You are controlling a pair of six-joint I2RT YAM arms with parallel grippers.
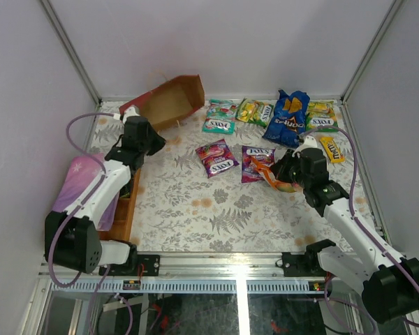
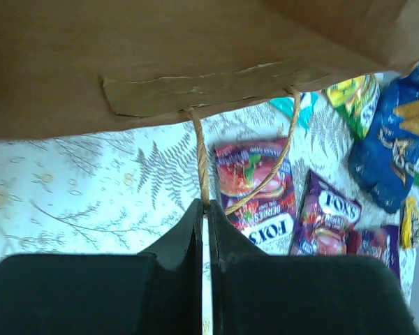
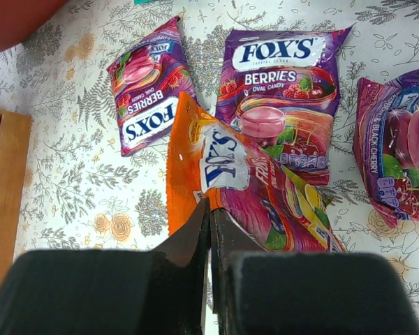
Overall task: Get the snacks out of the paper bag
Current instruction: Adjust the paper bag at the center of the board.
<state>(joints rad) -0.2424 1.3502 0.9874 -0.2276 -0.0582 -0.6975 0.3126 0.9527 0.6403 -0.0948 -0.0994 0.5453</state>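
Note:
The red paper bag [image 1: 169, 102] lies tipped on its side at the back left, its brown inside facing up. My left gripper [image 1: 148, 142] is shut on the bag's string handle [image 2: 201, 157] in the left wrist view, under the bag's brown wall [image 2: 160, 56]. My right gripper [image 1: 288, 170] is shut on the edge of an orange candy packet [image 3: 227, 178], held well above the cloth. Two purple-pink packets [image 1: 217, 158] [image 1: 257, 162] lie in the middle. The blue chip bag [image 1: 288, 117], teal packs [image 1: 220, 117], green-yellow packs [image 1: 254, 111] and a yellow bar [image 1: 331, 148] lie at the back right.
A wooden tray [image 1: 126, 206] with a folded purple cloth [image 1: 84, 183] sits along the left edge, under my left arm. The enclosure's white walls and metal frame close in the table. The flowered tablecloth [image 1: 216, 216] covers the whole table.

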